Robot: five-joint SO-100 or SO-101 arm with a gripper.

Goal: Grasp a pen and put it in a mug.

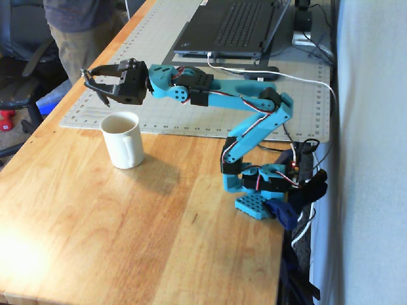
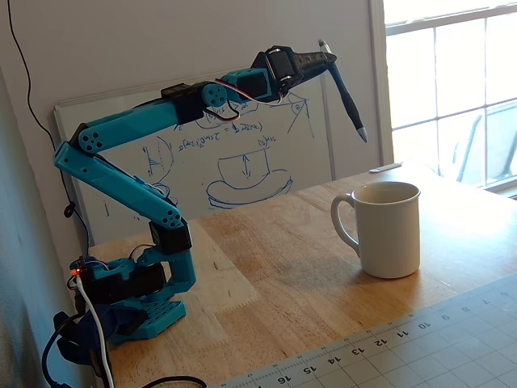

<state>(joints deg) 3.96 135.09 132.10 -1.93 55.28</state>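
Observation:
My gripper (image 1: 89, 74) is raised above the wooden table and shut on the upper end of the dark pen (image 1: 102, 95). In the other fixed view the gripper (image 2: 325, 56) holds the pen (image 2: 346, 93) tilted, with its silvery tip pointing down. The tip hangs above the cream-white mug (image 2: 389, 230), a little to the left of its opening in that view. The mug (image 1: 124, 141) stands upright on the table, and the gripper is above and slightly behind it. The pen is clear of the mug's rim.
A grey cutting mat (image 1: 159, 101) lies behind the mug with an open laptop (image 1: 235, 25) and cables on it. A person (image 1: 79, 28) stands at the table's far left corner. A whiteboard (image 2: 242, 153) leans on the wall behind the arm. The arm's base (image 1: 261, 184) is clamped at the table's right edge.

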